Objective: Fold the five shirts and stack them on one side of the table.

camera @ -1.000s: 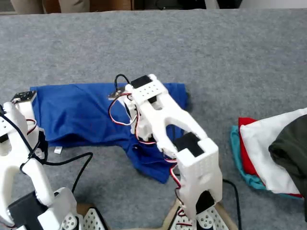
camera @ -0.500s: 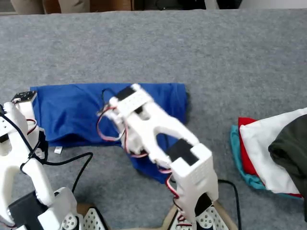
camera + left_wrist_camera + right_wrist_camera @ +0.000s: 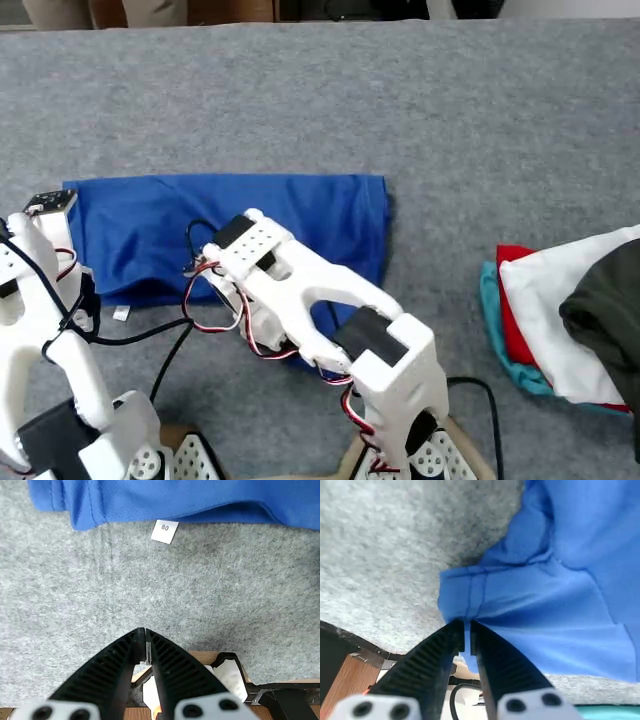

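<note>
Pinching the near edge of the blue shirt (image 3: 300, 215), right end effector (image 3: 466, 625) clamped on fabric, left end effector (image 3: 145, 632) closed and empty over the grey worktop (image 3: 400, 100), shirt pile (image 3: 570, 320) at right

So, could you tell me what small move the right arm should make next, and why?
Probably open and let go of the sleeve of the blue shirt, then back off. The right gripper is shut on its hem, and the sleeve juts past the shirt's near edge, so the pull looks finished.

Even, soft light — faint shadows
</note>
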`<state>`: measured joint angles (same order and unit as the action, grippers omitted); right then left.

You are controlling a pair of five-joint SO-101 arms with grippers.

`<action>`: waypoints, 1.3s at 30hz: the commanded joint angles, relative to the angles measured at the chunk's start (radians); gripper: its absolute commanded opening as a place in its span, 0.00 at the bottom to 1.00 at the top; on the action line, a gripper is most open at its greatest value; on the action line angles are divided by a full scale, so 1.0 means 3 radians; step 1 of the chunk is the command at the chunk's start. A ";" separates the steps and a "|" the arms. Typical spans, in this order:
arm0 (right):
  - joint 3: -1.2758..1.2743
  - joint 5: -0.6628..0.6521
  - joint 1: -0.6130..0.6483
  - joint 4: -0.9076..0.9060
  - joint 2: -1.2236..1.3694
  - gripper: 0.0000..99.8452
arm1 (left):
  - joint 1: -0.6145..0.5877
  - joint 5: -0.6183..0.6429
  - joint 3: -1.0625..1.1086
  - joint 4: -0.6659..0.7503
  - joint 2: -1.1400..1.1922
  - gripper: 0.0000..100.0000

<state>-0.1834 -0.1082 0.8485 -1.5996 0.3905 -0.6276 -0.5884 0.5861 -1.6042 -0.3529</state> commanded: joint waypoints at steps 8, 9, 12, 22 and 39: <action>-0.0084 -0.0604 0.0003 -0.0542 -0.1245 0.12 | -0.0036 -0.0010 -0.0010 -0.0041 -0.0115 0.02; -0.0182 -0.0701 0.0003 -0.0537 -0.1358 0.12 | -0.0036 -0.0010 -0.0010 -0.0036 -0.0115 0.02; -0.0642 -0.1018 0.0059 -0.0481 -0.1573 0.13 | -0.0036 -0.0010 -0.0020 -0.0020 -0.0120 0.02; -0.1859 -0.1130 0.0381 0.1048 -0.1614 0.25 | -0.0036 -0.0010 -0.0041 -0.0015 -0.0120 0.02; -0.1578 -0.0982 -0.0033 0.0629 -0.2447 0.23 | -0.0261 -0.0015 -0.0046 0.0097 -0.0120 0.02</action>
<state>-0.7219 -0.4104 0.8592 -1.3311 -0.2110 -0.7058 -0.5884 0.5861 -1.5980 -0.3529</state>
